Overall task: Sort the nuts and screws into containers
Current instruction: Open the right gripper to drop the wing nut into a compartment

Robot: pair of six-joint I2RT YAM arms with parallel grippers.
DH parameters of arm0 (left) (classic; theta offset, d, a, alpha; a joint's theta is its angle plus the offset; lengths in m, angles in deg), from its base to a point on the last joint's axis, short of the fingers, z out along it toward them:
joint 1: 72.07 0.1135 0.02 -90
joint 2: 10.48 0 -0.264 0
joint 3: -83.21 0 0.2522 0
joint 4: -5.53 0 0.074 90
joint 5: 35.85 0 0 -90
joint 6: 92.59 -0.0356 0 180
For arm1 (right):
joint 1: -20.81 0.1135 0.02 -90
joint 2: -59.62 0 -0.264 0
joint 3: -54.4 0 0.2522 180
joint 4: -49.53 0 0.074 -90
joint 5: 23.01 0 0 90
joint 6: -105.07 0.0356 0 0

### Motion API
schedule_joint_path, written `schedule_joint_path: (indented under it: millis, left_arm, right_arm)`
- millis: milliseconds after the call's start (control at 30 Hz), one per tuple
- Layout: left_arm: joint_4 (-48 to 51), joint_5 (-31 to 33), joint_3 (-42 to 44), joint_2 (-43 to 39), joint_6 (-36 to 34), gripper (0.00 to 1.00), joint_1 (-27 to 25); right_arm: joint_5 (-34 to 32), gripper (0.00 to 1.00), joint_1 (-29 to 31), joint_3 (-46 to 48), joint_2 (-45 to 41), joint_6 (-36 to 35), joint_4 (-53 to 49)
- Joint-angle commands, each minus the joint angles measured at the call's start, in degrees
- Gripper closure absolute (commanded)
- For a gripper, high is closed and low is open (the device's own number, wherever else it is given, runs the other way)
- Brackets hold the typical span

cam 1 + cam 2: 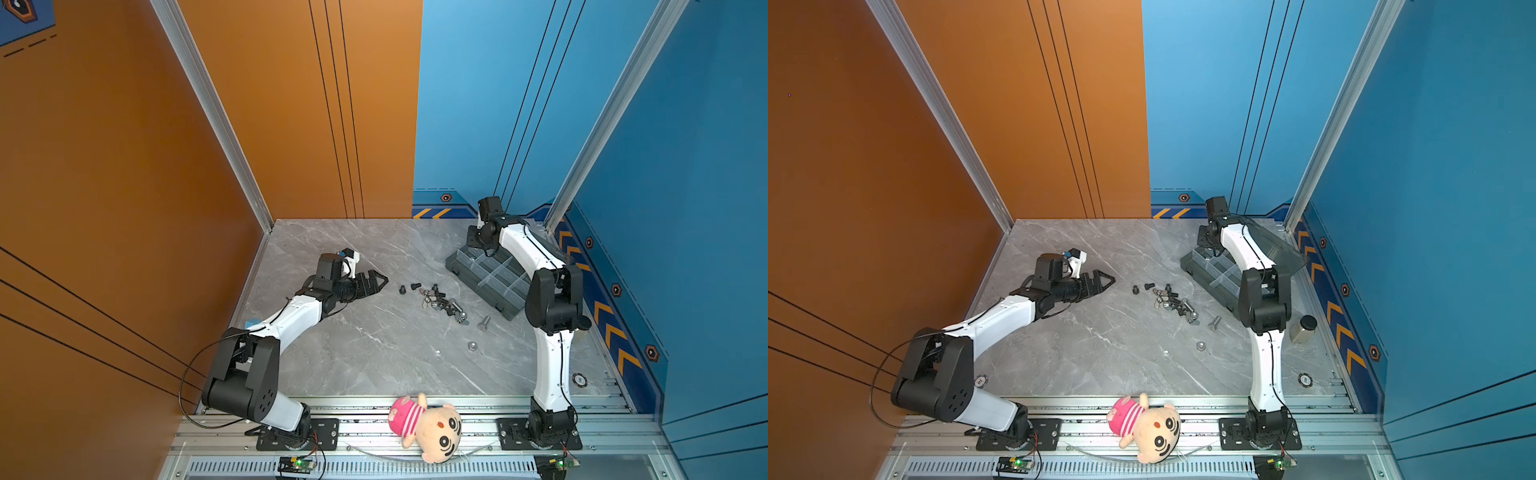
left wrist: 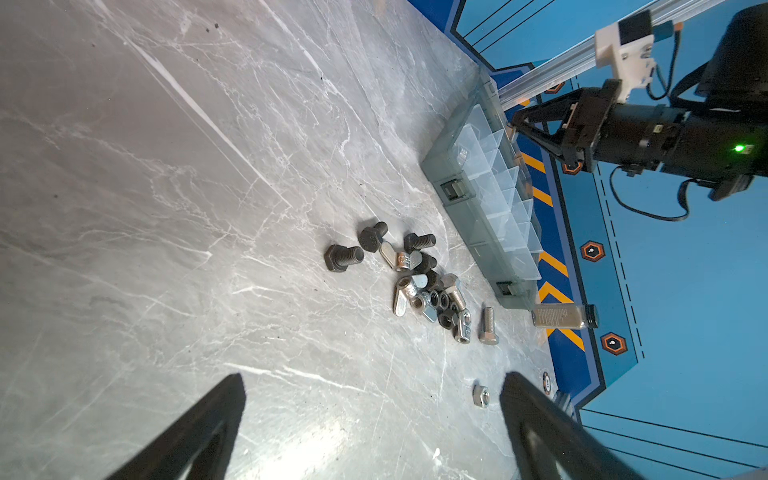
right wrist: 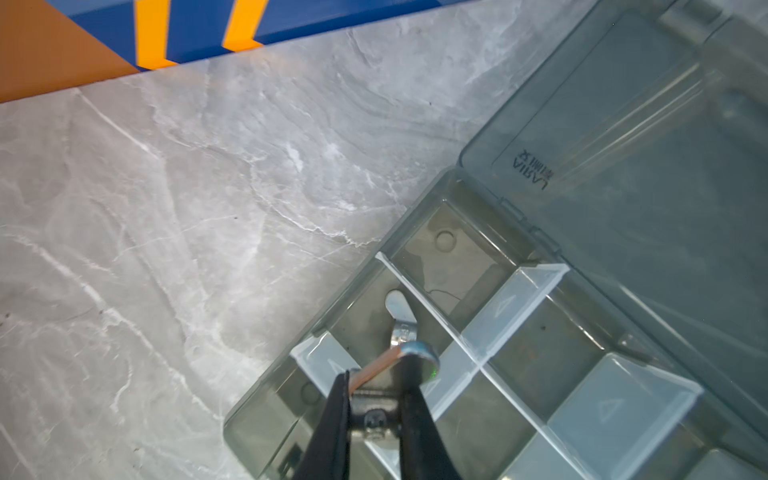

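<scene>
1. Sorting is at drop-off: a wing nut (image 3: 401, 330) is pinched in the right gripper's (image 3: 380, 365) narrow jaws over the organizer box's (image 3: 457, 270) end compartment.
2. Release is called for next; the left gripper's (image 2: 374, 378) jaws are spread wide.

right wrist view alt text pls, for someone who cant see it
The right gripper, seemingly shut on one wing of a silver wing nut, hangs over an edge compartment of an open smoky-grey organizer box. Its other visible compartments look empty, with the lid folded back and grey marble table around it.
</scene>
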Motion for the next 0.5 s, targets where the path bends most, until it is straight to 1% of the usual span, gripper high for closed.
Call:
schedule_joint_path:
  millis: [0,167,300,467]
  left_arm:
    - [-0.05,-0.72,-0.10,0.10,-0.04,0.02,-0.15]
    - [-0.20,-0.80,-0.25,0.71,-0.19,0.02,-0.11]
    - [-0.35,-0.92,-0.35,1.10,-0.14,0.02,-0.12]
    - [-0.40,-1.10,-0.39,1.28,-0.24,0.02,-0.03]
  right_arm:
    - [-1.74,1.00,-0.17,-1.71,1.01,2.00,1.63]
    - [-1.79,1.00,-0.11,-1.56,2.52,1.98,1.63]
    - [-1.63,0.96,-0.25,-1.21,3.38,2.24,1.37]
    - [-1.21,0.75,-0.24,-1.12,3.59,2.17,0.68]
